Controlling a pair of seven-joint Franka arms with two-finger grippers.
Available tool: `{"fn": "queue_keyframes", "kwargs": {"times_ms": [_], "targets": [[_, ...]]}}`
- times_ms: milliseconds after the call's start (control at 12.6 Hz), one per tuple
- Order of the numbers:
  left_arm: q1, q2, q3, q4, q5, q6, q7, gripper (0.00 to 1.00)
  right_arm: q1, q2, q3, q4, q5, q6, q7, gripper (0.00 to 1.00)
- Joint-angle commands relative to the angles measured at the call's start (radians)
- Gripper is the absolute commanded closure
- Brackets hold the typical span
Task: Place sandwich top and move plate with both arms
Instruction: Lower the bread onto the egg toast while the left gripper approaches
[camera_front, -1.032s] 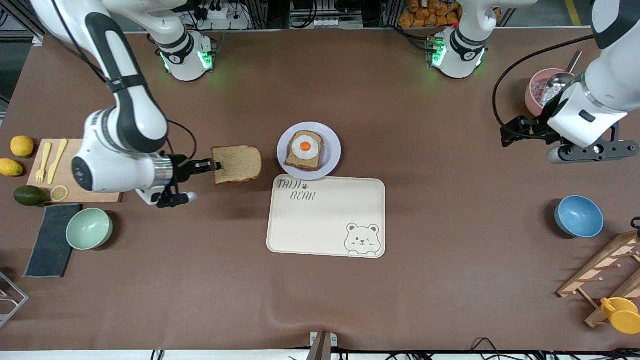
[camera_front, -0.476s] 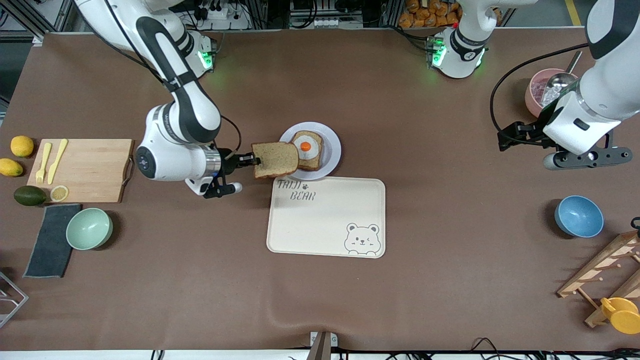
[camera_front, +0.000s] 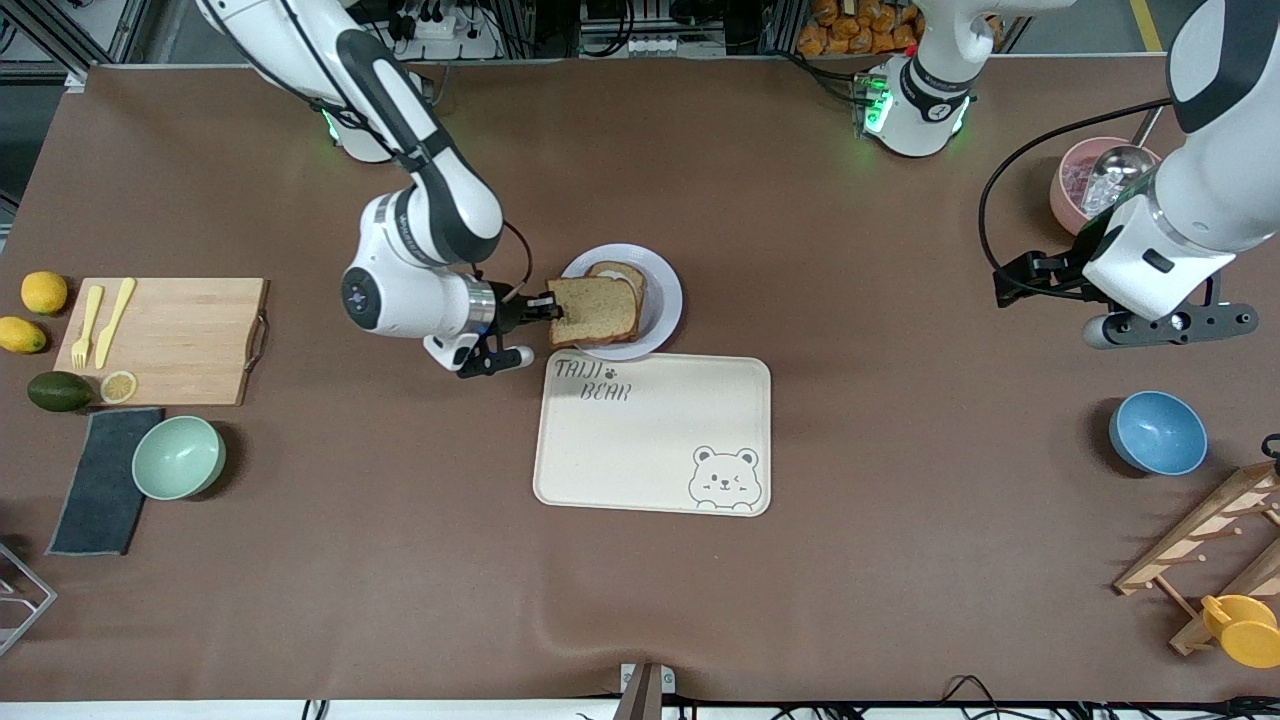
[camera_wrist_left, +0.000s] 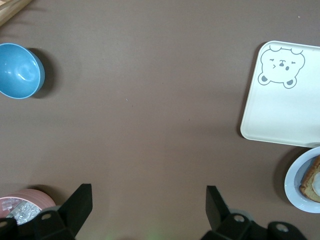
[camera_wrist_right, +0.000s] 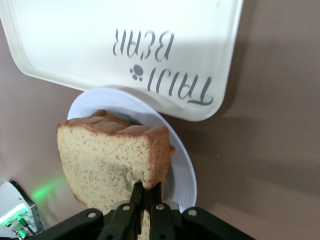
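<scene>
Right gripper pinching bread slice — now swept in over egg toast on plate, tray's 12 o'clock | release next | left gripper spread, waiting above table.

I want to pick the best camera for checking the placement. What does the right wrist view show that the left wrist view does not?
Only the right wrist view shows the right gripper, its fingers shut on the sandwich top, held over the plate, and the tray's lettering. Only the left wrist view shows the open left gripper over bare table, the blue bowl, the pink bowl and the tray's bear drawing. Both show the plate and the cream tray.
</scene>
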Motion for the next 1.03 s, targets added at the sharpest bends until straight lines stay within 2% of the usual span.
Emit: {"fn": "queue_keyframes", "kwargs": {"times_ms": [0,397,794,873,952], "targets": [[-0.001,0.007,-0.007,0.003,0.001,-0.005,-0.02,0.0,0.027,-0.01,-0.014,-0.027,0.031,0.015,0.007,1.0],[-0.002,0.007,-0.009,0.003,0.001,-0.013,-0.018,0.0,0.086,-0.01,-0.014,-0.061,0.08,0.079,0.007,1.0],[0.001,0.002,-0.009,0.011,0.012,-0.013,-0.003,0.0,0.089,-0.007,-0.014,-0.061,0.086,0.081,0.034,1.0],[-0.001,0.004,-0.01,0.011,0.007,-0.011,-0.003,0.0,0.092,0.002,-0.014,-0.057,0.086,0.085,0.065,0.92],[-0.002,0.005,-0.012,0.012,0.003,-0.008,-0.001,0.0,0.092,0.002,-0.014,-0.057,0.086,0.088,0.074,0.9]]}}
